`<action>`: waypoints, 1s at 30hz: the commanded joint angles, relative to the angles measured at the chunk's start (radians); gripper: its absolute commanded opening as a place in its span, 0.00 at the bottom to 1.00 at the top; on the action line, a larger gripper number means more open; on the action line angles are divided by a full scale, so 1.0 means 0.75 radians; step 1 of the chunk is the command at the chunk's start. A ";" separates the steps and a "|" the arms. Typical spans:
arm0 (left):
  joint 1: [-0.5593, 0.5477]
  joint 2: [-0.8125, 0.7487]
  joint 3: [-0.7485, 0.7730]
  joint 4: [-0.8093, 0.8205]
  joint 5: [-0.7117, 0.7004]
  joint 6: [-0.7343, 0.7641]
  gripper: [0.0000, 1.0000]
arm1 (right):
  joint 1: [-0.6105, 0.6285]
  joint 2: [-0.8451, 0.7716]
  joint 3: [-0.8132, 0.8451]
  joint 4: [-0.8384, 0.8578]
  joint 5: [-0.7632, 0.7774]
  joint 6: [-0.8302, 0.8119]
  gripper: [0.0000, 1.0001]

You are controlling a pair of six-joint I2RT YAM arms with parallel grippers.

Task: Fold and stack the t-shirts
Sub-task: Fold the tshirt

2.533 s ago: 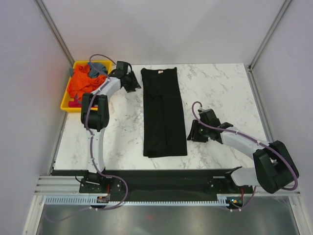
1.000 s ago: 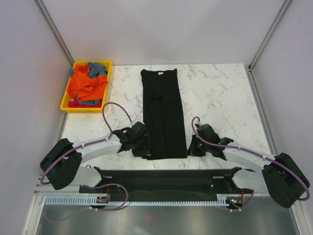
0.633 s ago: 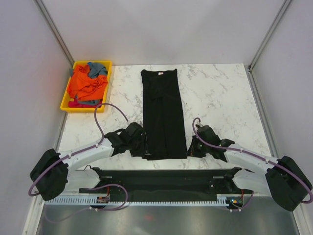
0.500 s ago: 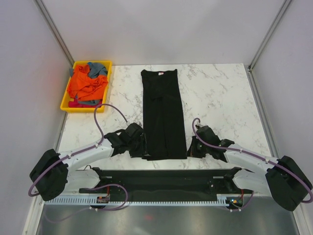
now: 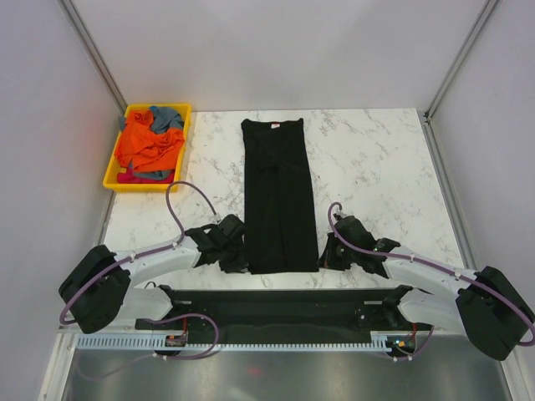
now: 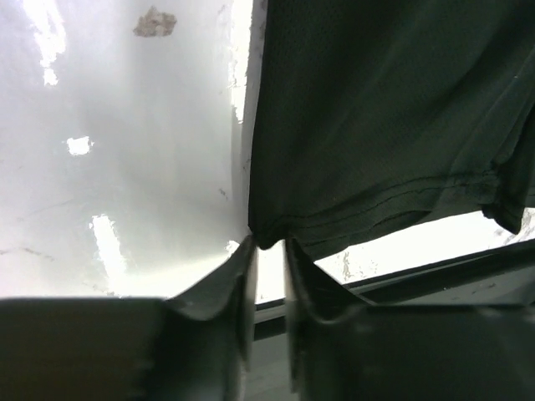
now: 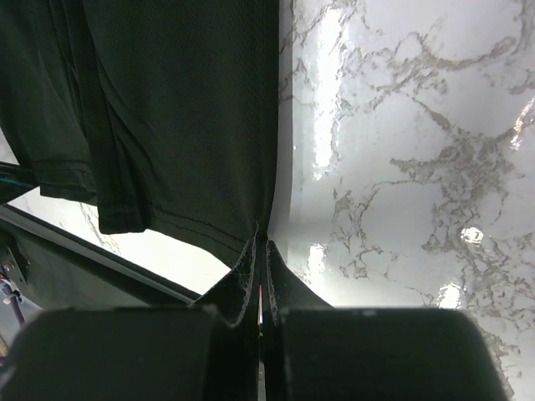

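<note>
**Both grippers at the hem corners, ready for the end-over-end fold**

The black t-shirt [image 5: 280, 196] lies as a long narrow strip down the middle of the marble table [image 5: 384, 159], collar at 12 o'clock and hem [image 5: 282, 266] at 6 o'clock, right by the near edge. The right gripper [image 7: 261, 242] sits at 5 o'clock with its jaws clenched on the hem's right corner, and the cloth runs straight down into the pinch. The left gripper [image 6: 269, 244] is at 7 o'clock on the opposite corner. Its jaws stand a slit apart with the cloth tip sitting right at them, and I cannot tell whether that corner is actually caught.

So the left side is the one to watch. As I read it, this step wants a firm bite on that corner before anything rises, ideally a little deeper than the very tip, because a hem this thin can slide out under tension. Then both corners should lift together and level, and travel toward 12 o'clock at the same pace. The hem needs to stay taut between the two arms so the strip doesn't twist or splay open along its long folds. Laying it down square over the collar end would halve the shirt neatly.

Over at 10 o'clock, the orange t-shirt [image 5: 146, 146] and the grey-blue t-shirt [image 5: 167, 115] lie crumpled in the yellow tray [image 5: 109, 171], not yet folded.
</note>
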 commanded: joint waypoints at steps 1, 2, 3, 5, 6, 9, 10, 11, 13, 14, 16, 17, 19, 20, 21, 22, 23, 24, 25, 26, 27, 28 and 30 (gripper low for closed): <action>-0.007 0.022 -0.032 0.081 0.036 -0.053 0.22 | 0.010 -0.035 0.027 -0.031 0.052 0.022 0.00; -0.007 0.020 -0.030 0.081 0.032 -0.055 0.12 | 0.010 -0.039 0.037 -0.054 0.071 0.022 0.00; -0.007 0.016 -0.028 0.079 0.030 -0.055 0.07 | 0.010 -0.046 0.049 -0.084 0.085 0.020 0.00; -0.007 0.004 -0.007 0.079 0.030 -0.053 0.02 | 0.012 -0.056 0.088 -0.107 0.110 0.006 0.00; -0.007 0.002 0.005 0.077 0.030 -0.053 0.02 | 0.010 -0.056 0.107 -0.129 0.114 -0.002 0.00; 0.011 0.022 0.073 0.069 0.030 -0.039 0.02 | 0.010 -0.021 0.192 -0.172 0.152 -0.051 0.00; 0.017 0.034 0.111 0.063 0.034 -0.031 0.02 | 0.010 0.007 0.237 -0.179 0.163 -0.064 0.00; 0.026 0.048 0.132 0.058 0.034 -0.012 0.02 | 0.010 0.024 0.264 -0.187 0.189 -0.088 0.00; 0.064 0.095 0.187 0.050 0.048 0.004 0.02 | 0.010 0.087 0.335 -0.197 0.200 -0.115 0.00; 0.081 0.112 0.203 0.048 0.052 0.022 0.02 | 0.010 0.112 0.362 -0.197 0.234 -0.139 0.00; 0.126 0.161 0.255 0.052 0.055 0.043 0.02 | 0.008 0.197 0.440 -0.199 0.253 -0.170 0.00; 0.146 0.181 0.273 0.050 0.069 0.067 0.02 | 0.008 0.230 0.473 -0.195 0.271 -0.209 0.00; 0.210 0.243 0.330 0.050 0.087 0.090 0.02 | -0.002 0.330 0.573 -0.199 0.292 -0.246 0.00; 0.232 0.261 0.349 0.050 0.099 0.114 0.02 | -0.010 0.363 0.608 -0.199 0.300 -0.266 0.00; 0.271 0.275 0.393 0.050 0.104 0.127 0.02 | -0.022 0.420 0.673 -0.199 0.300 -0.297 0.00; 0.287 0.302 0.420 0.046 0.104 0.153 0.02 | -0.053 0.451 0.706 -0.199 0.300 -0.315 0.00; 0.320 0.312 0.477 0.032 0.098 0.164 0.02 | -0.069 0.480 0.738 -0.201 0.288 -0.330 0.00; 0.334 0.325 0.512 0.024 0.091 0.178 0.02 | -0.102 0.537 0.808 -0.205 0.279 -0.360 0.00; 0.349 0.361 0.545 0.014 0.081 0.206 0.02 | -0.118 0.568 0.841 -0.203 0.271 -0.377 0.00; 0.383 0.386 0.620 -0.013 0.073 0.221 0.02 | -0.131 0.596 0.877 -0.207 0.259 -0.391 0.00; 0.402 0.418 0.659 -0.025 0.075 0.239 0.02 | -0.159 0.657 0.949 -0.207 0.241 -0.419 0.00; 0.422 0.473 0.696 -0.036 0.077 0.268 0.02 | -0.174 0.686 0.986 -0.209 0.232 -0.430 0.00; 0.478 0.529 0.796 -0.048 0.093 0.286 0.02 | -0.219 0.772 1.086 -0.224 0.202 -0.450 0.00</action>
